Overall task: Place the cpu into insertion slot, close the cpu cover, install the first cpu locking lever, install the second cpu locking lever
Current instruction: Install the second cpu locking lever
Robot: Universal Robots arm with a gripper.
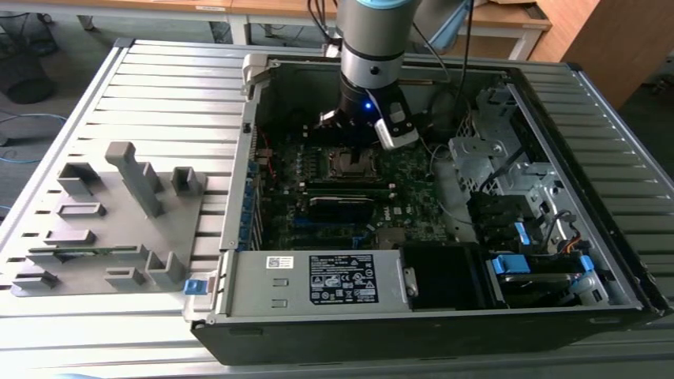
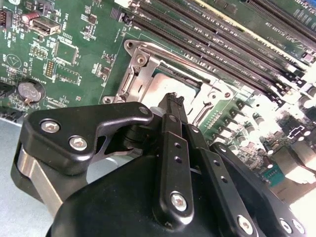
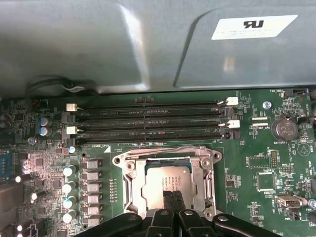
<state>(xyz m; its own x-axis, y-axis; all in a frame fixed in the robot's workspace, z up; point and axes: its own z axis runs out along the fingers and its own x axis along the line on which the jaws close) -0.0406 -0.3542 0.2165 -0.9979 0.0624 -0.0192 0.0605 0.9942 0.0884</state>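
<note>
Two steps look done: the cpu (image 3: 165, 183) sits in the slot (image 3: 129, 183) under the lowered cover (image 3: 168, 158); the gripper (image 3: 172, 196), fingers together and empty, hovers above; levers unclear.

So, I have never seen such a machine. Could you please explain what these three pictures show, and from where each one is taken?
A robot arm reaches into an open computer case on a slatted table. The exterior view looks from outside; both wrist views come from cameras on the arm. The gripper, fingers together and holding nothing, hovers just above the cpu, which already lies in the insertion slot under the closed cpu cover. Beside it run the memory slots. A grey parts holder lies at the exterior view's left.
</note>
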